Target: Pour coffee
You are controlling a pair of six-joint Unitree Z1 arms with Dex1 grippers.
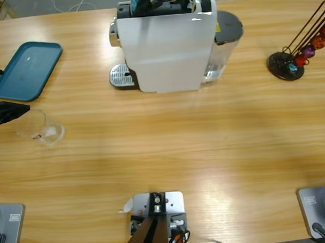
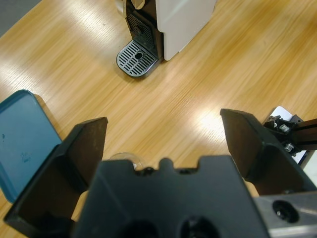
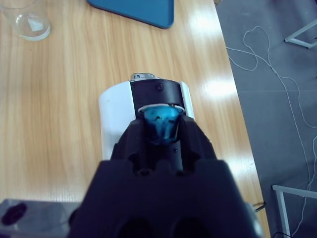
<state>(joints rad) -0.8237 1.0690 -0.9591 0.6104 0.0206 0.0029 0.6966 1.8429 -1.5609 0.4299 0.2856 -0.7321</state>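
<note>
While the right tool (image 3: pixel 159 130) is clenched on a blue coffee capsule (image 3: pixel 159 123) directly over the open top slot of the white capsule coffee machine (image 1: pixel 166 45), the capsule seems held there to be dropped in for brewing. At the far left edge of the high view, the left tool (image 1: pixel 0 92) is released, its jaws spread wide just beside the clear glass tumbler (image 1: pixel 36 127), probably ready to close on it and carry it to the machine's round drip grille (image 2: pixel 137 58). That tumbler stands on the bench (image 1: pixel 169 154) near the teal tray (image 1: pixel 26 70), well apart from the machine. No coffee can be made out in it. A capsule rack (image 1: pixel 300 43) stands far right.
</note>
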